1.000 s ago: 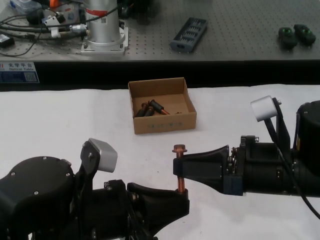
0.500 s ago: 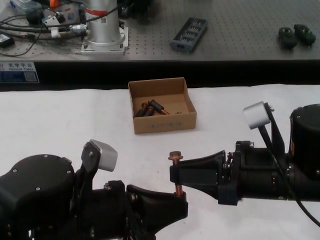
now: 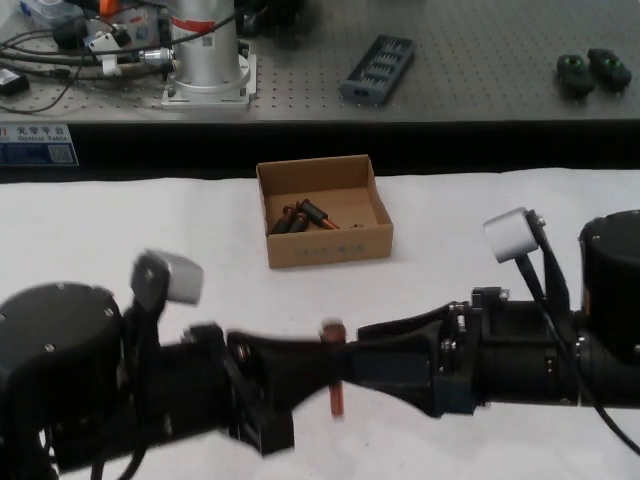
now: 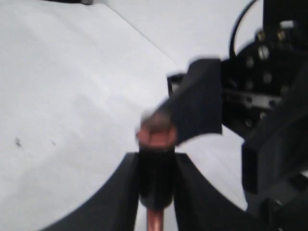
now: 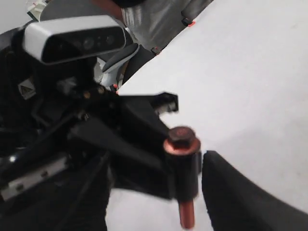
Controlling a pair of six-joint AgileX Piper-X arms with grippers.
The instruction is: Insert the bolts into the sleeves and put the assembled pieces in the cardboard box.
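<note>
Blue label (image 3: 37, 144) on table edge (image 3: 400, 140), print on cardboard box (image 3: 330, 247): illegible.

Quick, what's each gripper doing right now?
Left gripper: closed on the sleeve, bolt inside it.
Right gripper: by the bolt, opening.

Lab: perforated optical table (image 3: 470, 70), cables (image 3: 40, 45).

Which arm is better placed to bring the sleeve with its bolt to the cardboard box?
Left, probably: the left gripper is shut on the sleeve, with the bolt through it.
</note>
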